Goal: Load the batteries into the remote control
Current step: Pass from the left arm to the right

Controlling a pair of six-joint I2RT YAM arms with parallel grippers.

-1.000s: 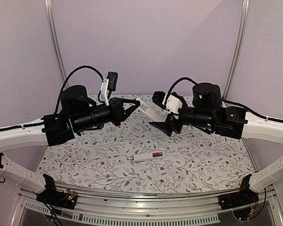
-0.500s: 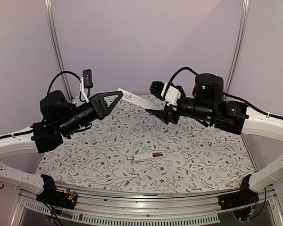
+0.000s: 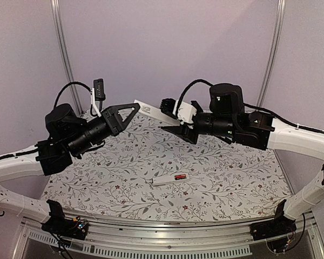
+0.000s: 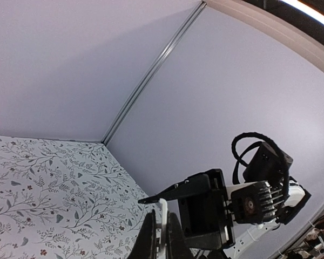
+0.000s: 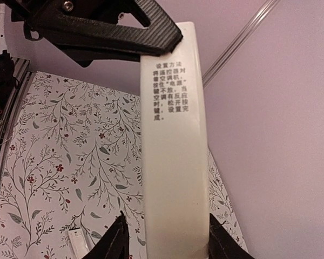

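The remote control (image 3: pixel 156 114), a long white bar with a dark printed patch near its left end, is held in the air above the back of the table. My left gripper (image 3: pixel 136 106) is shut on its left end; the left wrist view shows the thin white edge (image 4: pixel 163 216) between the closed jaws (image 4: pixel 162 237). My right gripper (image 3: pixel 178 125) straddles the other end. In the right wrist view the bar (image 5: pixel 173 135) sits between the jaws (image 5: pixel 164 237) with a gap on the left side. The batteries (image 3: pixel 179 177), black and red, lie on the table in front.
A thin white cover strip (image 3: pixel 163 181) lies on the floral table cloth (image 3: pixel 232 178), with the batteries at its right end; its tip shows in the right wrist view (image 5: pixel 78 243). Lilac walls with metal rails (image 3: pixel 62 48) enclose the back and sides.
The remote rose up and to the left with my left gripper. My right gripper then slid leftward along the bar while the bar stayed still.
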